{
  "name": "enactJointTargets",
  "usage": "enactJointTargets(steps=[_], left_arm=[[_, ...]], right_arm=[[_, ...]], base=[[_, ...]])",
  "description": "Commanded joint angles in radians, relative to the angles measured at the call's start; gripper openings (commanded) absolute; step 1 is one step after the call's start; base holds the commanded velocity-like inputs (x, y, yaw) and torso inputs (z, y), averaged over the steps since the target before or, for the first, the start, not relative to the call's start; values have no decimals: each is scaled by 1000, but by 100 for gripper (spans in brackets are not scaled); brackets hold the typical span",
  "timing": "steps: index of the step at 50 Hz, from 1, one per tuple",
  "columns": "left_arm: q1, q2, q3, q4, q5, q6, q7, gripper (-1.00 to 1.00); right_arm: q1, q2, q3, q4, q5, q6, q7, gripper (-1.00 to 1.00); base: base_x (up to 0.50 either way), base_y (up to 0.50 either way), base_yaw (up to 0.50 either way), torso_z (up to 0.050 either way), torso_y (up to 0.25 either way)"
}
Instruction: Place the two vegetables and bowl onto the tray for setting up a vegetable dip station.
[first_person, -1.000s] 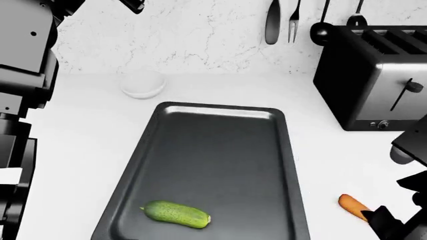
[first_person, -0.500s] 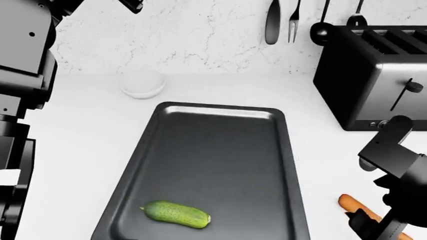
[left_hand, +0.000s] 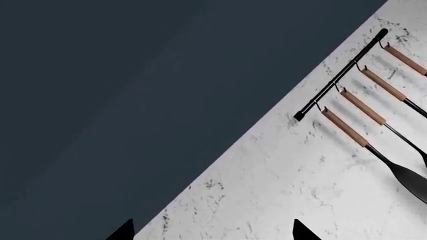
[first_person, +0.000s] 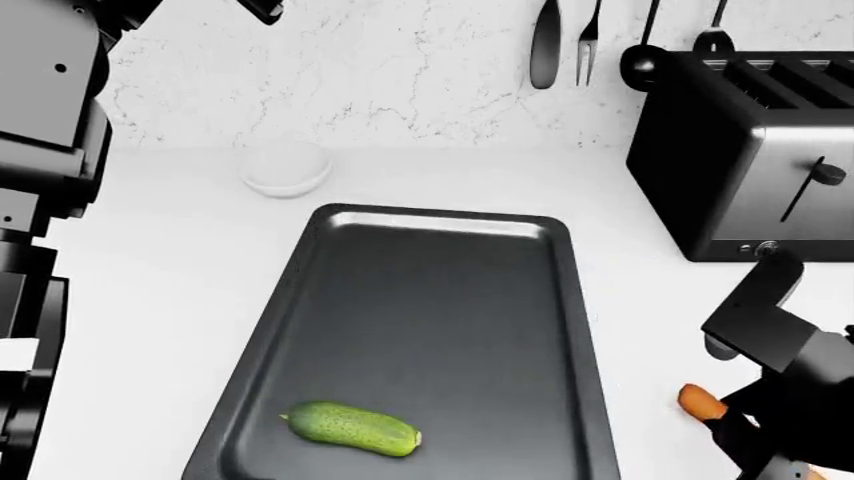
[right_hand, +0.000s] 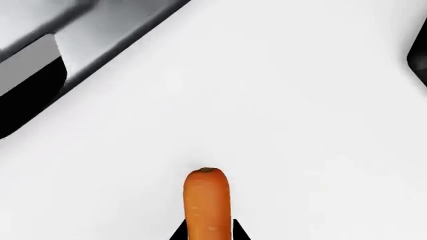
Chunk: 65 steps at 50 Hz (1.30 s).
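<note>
In the left wrist view, the left gripper (left_hand: 210, 234) shows only two dark fingertips spread wide apart with nothing between them, facing a marbled wall and a utensil rail (left_hand: 340, 75).

In the head view, the cucumber (first_person: 352, 428) lies inside the tray (first_person: 441, 225) near its front left corner. The bowl (first_person: 286, 166) stands on the white tabletop (first_person: 174, 260) behind the tray, apart from it. The carrot (first_person: 699, 402) lies on the tabletop right of the tray, mostly hidden by the right arm, in front of the toaster (first_person: 747, 150).

In the right wrist view, the right gripper (right_hand: 207, 233) has its fingertips close on either side of the carrot (right_hand: 207, 200); whether it is clamped I cannot tell.
</note>
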Motion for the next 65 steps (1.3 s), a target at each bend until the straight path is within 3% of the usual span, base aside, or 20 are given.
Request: enactJointTargets(steps=[1,12,17,32,43,50,65], left_arm=[[2,-3,-1,4,-1,4,-4,100],[12,-12,-5,36,-5,-14,-11,100],[9,-11,-6,37,-4,-15,-13,100],[41,-56,-18,152,-17,-90,-16,100],[42,-78,-19,182,-17,-113,-12,100],[46,-79,-19,175,-15,-107,-16,100],[61,-81,-18,184,-18,-107,-22,100]], right_arm=[[45,-58,36,45,0,20,-20,-100],[172,-159,87,95,-47,93,-134,-100],[269,-237,96,92,-141,137,-288,-100],[265,-523,168,83,-161,-33,-527,-100],[208,-659,183,153,-62,-32,-433,-100],[198,-674,184,164,38,-3,-382,-100],[147,-674,161,116,70,-2,-328,-100]], base=[[0,0,0,0,0],[0,0,0,0,0],[0,0,0,0,0],[0,0,0,0,0],[0,0,0,0,0],[0,0,0,0,0],[0,0,0,0,0]])
